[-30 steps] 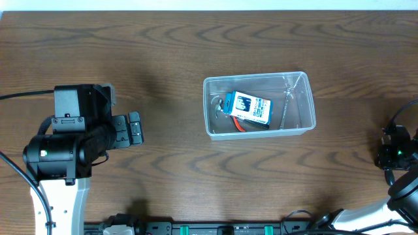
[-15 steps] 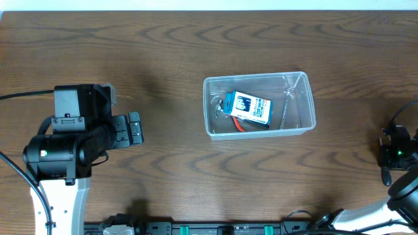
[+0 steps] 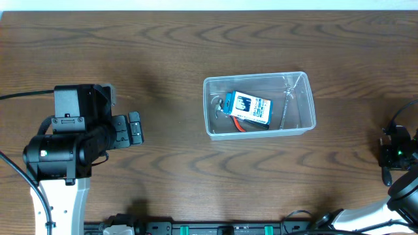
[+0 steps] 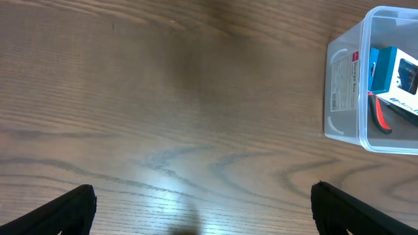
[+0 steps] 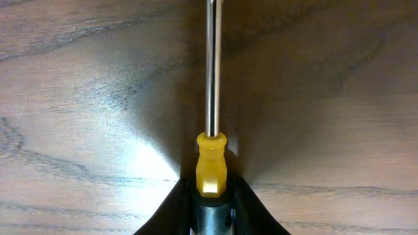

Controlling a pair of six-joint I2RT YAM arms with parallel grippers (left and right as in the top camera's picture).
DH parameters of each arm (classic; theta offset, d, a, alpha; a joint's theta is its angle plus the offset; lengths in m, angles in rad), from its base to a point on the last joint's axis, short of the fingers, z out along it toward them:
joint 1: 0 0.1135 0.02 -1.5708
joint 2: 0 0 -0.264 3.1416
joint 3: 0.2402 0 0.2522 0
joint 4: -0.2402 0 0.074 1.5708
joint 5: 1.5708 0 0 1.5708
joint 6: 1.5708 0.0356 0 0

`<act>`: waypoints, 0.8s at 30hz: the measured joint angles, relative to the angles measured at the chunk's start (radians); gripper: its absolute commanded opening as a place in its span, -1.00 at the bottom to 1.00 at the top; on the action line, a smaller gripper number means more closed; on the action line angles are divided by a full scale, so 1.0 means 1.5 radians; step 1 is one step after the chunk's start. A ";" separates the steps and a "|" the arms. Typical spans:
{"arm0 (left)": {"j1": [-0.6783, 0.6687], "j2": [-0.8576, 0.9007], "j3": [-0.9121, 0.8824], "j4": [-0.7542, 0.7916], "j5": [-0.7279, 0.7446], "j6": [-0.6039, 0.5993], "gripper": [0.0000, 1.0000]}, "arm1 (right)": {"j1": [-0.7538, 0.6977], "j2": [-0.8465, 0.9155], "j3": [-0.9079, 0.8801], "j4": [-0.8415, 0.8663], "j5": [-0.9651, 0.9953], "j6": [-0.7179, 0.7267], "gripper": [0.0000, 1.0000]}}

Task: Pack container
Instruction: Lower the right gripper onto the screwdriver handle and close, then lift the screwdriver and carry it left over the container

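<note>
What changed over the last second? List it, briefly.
The right arm stayed put. Its claw now pinches a yellow-collared screwdriver, though the overhead view cannot show when it closed. The left arm, the container and its blue box stayed put.

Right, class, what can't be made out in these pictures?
- Screwdriver: tip cut off by the right wrist view's top edge; handle partly hidden inside the right gripper.
- Red-handled tool in the tub: overhead, mostly hidden under the blue box.
- Tub's far side: cut off by the left wrist view's right edge.
</note>
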 measured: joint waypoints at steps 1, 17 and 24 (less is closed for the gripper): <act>0.000 0.000 0.000 0.000 0.000 0.000 0.96 | 0.000 0.000 0.000 0.000 0.000 0.000 -0.65; 0.000 0.000 0.000 0.000 0.000 0.000 0.96 | 0.121 -0.008 0.110 -0.007 0.015 0.000 -0.67; 0.000 0.000 0.000 0.000 0.000 0.000 0.96 | 0.298 -0.011 0.203 -0.006 0.018 0.000 -0.70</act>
